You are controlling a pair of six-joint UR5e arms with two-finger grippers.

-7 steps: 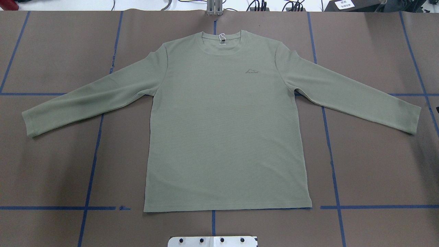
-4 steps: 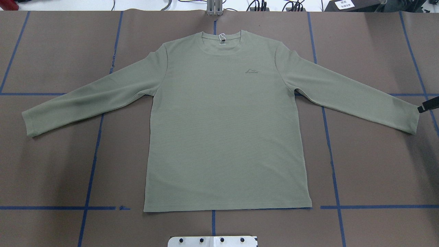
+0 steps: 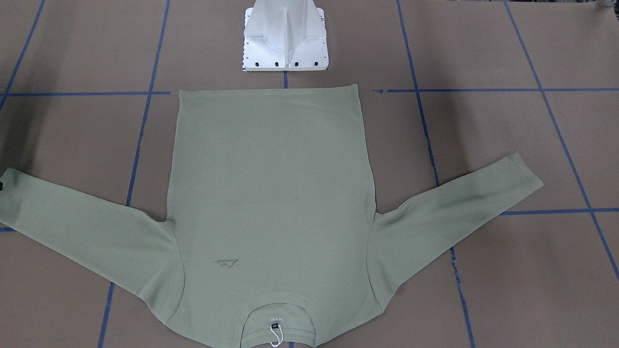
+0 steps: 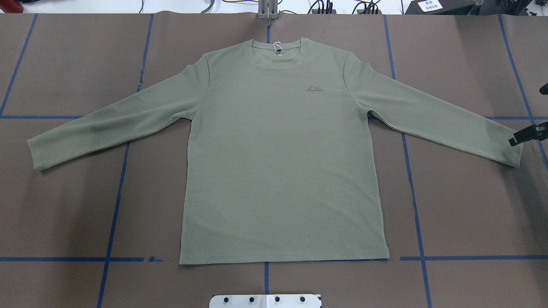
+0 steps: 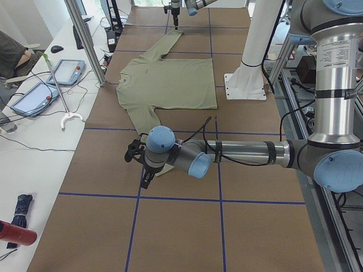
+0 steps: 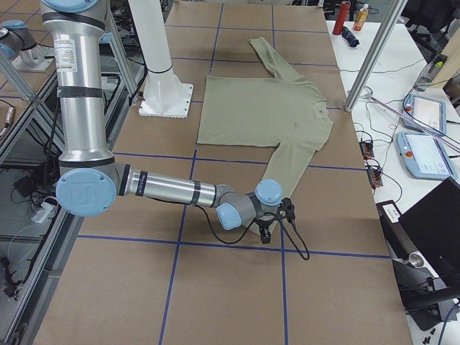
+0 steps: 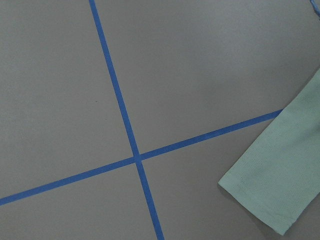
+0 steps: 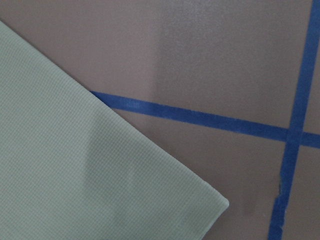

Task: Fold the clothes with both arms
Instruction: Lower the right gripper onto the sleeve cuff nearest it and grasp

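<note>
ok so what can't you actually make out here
right claw: the overhead view's right edge cuts it off, so open or shut is unclear.
left claw: shows only in the left side view, partly behind its own wrist; state unclear.
chest logo on the shirt: too small to read.

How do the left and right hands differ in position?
The right hand shows in the overhead view, at the edge of the right cuff; the left hand is outside that view. The right wrist camera sees sleeve across half its frame; the left one catches the left cuff in one corner. Only the right sits low near a cuff; the left is well above the table.
</note>
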